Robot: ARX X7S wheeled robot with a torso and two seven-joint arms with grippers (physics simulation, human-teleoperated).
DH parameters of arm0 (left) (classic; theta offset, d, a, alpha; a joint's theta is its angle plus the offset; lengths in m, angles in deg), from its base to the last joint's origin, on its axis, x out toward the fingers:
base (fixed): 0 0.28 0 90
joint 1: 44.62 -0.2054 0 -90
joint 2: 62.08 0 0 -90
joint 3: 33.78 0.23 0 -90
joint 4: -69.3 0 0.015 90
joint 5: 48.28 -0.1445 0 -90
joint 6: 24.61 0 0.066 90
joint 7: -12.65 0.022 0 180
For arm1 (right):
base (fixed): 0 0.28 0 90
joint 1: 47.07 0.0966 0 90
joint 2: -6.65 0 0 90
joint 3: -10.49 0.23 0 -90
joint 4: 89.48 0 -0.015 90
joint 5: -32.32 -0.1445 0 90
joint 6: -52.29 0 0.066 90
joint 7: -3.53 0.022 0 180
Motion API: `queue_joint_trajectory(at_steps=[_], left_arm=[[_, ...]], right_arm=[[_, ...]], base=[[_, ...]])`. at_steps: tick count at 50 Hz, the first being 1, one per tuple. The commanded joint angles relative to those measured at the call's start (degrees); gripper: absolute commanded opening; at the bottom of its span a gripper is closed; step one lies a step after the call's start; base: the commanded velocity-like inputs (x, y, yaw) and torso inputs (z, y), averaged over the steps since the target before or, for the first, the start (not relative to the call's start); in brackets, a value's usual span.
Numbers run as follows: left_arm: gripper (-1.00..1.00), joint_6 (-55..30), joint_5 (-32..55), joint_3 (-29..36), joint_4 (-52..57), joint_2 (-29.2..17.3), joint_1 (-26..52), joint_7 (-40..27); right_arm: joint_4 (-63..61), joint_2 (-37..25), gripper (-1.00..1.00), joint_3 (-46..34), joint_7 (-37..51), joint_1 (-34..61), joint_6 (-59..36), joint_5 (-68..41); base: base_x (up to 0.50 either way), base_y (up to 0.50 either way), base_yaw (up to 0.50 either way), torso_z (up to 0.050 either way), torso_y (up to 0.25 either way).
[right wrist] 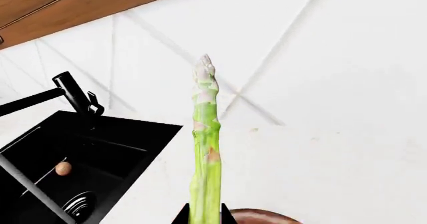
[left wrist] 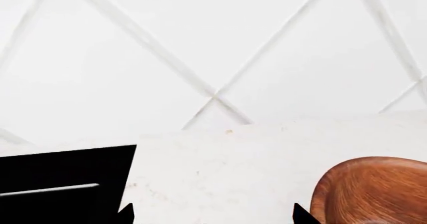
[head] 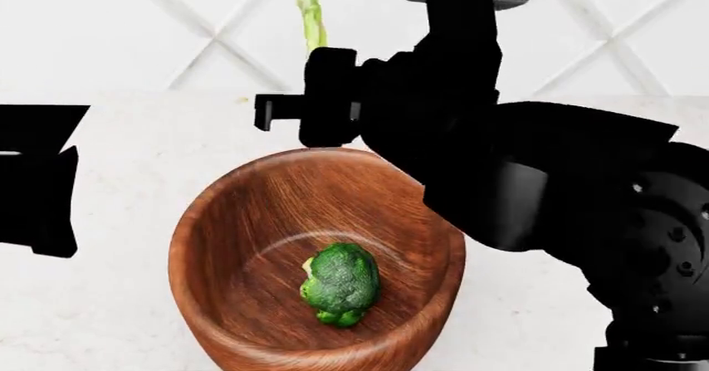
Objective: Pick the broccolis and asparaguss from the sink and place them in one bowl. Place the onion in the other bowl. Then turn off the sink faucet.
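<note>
- One asparagus spear (right wrist: 205,149) stands clamped in the right tool (right wrist: 203,215), whose two dark finger ends pinch its pale base; the spear rises straight away from the tool, tip uppermost in the head view.
- From the head camera, that same spear shows as a thin green stalk above the right arm (head: 476,139), which reaches across from the right and bends over the far rim of the wooden bowl (head: 222,222).
- One broccoli (head: 339,285) already lies inside that bowl, near its middle, on the pale surface (head: 100,305).
- Judged from this, the step in hand is carrying the asparagus to the bowl that holds the broccoli.
- Next, the spear needs to be brought down over the bowl's hollow and tilted so it falls inside rather than tipping over the rim; its length makes that a likely miss.
- Only the two finger ends of the left tool (left wrist: 213,215) show in its wrist view, set well apart with nothing between them; it hovers over the surface with the bowl's edge just beside it.
- Farther off, the black sink (right wrist: 80,169) sits to the side with the faucet (right wrist: 67,91) above it and the onion (right wrist: 63,168) still resting in the basin.
- Whether water is running cannot be told.
</note>
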Motion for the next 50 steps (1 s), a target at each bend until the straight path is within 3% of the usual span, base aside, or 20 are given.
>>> queue_joint_trajectory(at_steps=[1,5,11,19,26,33,50], left_arm=[[1.00,1.14,-0.35,-0.46,-0.25,-0.69,-1.46,1.15],[1.00,1.44,-0.61,-0.53,-0.34,-0.90,-1.92,1.42],[1.00,1.64,-0.71,-0.42,-0.80,-0.28,-1.87,1.71],[1.00,2.10,-1.09,-0.40,-0.69,-0.30,-2.52,2.14],[1.00,2.02,-1.39,-0.27,-0.80,-0.27,-2.46,2.17],[1.00,2.42,-1.71,-0.19,-0.76,0.04,-3.00,1.92],[1.00,3.09,-2.29,-0.46,-1.52,-0.86,-4.07,3.18]], right_arm=[[3.43,2.21,-1.00,2.15,19.67,0.96,-12.41,-19.32],[5.23,2.31,-1.00,1.09,23.47,2.56,-14.09,-24.00],[3.75,1.17,-1.00,-2.91,36.75,2.64,-13.99,-39.11],[-0.17,-1.83,-1.00,-4.92,42.43,0.50,-12.13,-44.94],[-1.95,-3.27,-1.00,-5.62,43.66,-1.94,-11.15,-46.35],[0.94,-2.48,-1.00,-4.76,37.37,-2.93,-13.23,-39.60],[3.59,-1.55,-1.00,-6.78,33.34,-2.84,-14.05,-37.48]], base=[[0.00,0.00,0.00,0.000,0.000],[0.00,0.00,0.00,0.000,0.000],[0.00,0.00,0.00,0.000,0.000],[0.00,0.00,0.00,0.000,0.000],[0.00,0.00,0.00,0.000,0.000],[0.00,0.00,0.00,0.000,0.000],[0.00,0.00,0.00,0.000,0.000]])
